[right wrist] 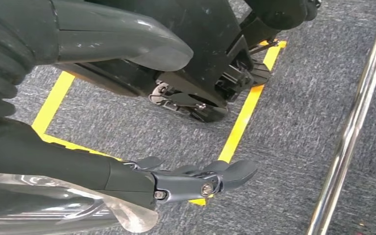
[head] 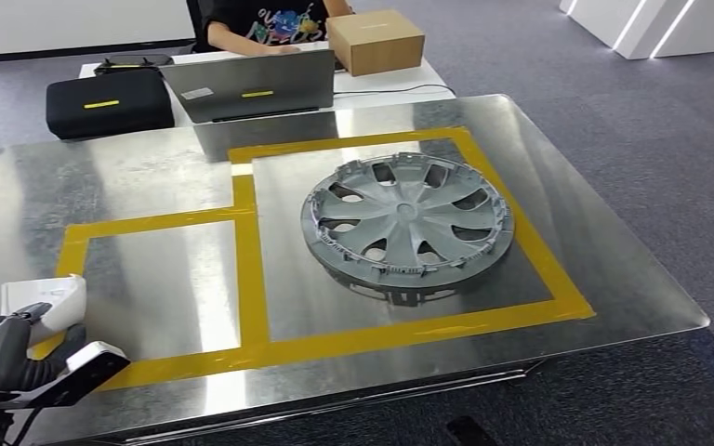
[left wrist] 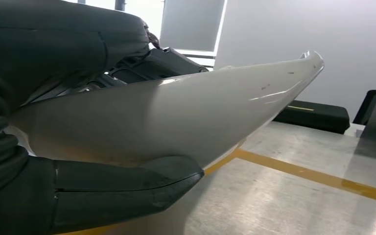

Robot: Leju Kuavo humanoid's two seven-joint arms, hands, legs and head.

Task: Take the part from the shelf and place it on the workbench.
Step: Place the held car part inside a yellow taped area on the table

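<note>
- The left hand (head: 19, 348) sat at the lower left of the head view, over the near left corner of the workbench (head: 149, 177).
- It gripped a white part (head: 51, 302), which rose from the hand over the steel top beside the yellow tape (head: 251, 269).
- In the left wrist view the left hand (left wrist: 68, 161) was clamped on the part (left wrist: 176, 117): the thumb (left wrist: 127, 188) pressed against one face, dark fingers (left wrist: 161, 61) lay on the other.
- There the part was a smooth, curved white shell tapering to a point at the upper right of the frame, held above the bench surface (left wrist: 274, 196).
- A grey hubcap (head: 407, 223) lay flat in the larger taped rectangle, right of centre in the head view, well apart from the hand.
- At the top of the head view a laptop (head: 251, 85), a black case (head: 110, 102) and a cardboard box (head: 376, 41) sat on a white table (head: 390, 82), with a person (head: 270, 20) behind the laptop.
- The right hand (right wrist: 127, 112) hung over grey carpet (right wrist: 298, 122) marked with yellow floor tape (right wrist: 245, 117); its fingers (right wrist: 200, 178) were apart and held nothing.
- A shiny metal bar (right wrist: 357, 117) ran along the right edge of that view.
</note>
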